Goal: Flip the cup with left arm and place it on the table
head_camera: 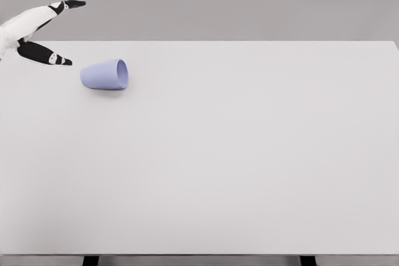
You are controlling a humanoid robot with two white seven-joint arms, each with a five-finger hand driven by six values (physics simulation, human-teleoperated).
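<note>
**Cup on its side, left hand open right next to it**

So the cup (105, 74) is a pale lavender-blue one, lying on its side on the white table (237, 166), up in the far-left part of the surface. Its long axis runs roughly left to right across the picture, nearly parallel to the table's far edge. The open mouth points right, tilted a touch toward the camera, and the closed base faces left toward the hand. You can see a small shadow under it, so it's resting on the tabletop and nothing is touching it.

Room-wise: it sits near the far edge and not far from the left edge, with a little strip of table behind it. To the right and toward the near edge there's a big stretch of open surface.

The left hand (38, 32) comes in from the upper-left corner, just beside the cup's base but clearly apart from it. Its fingers are spread wide: one dark-tipped finger (73, 4) points up and right above the far edge, another (53, 58) reaches low toward the cup. It's holding nothing.
</note>
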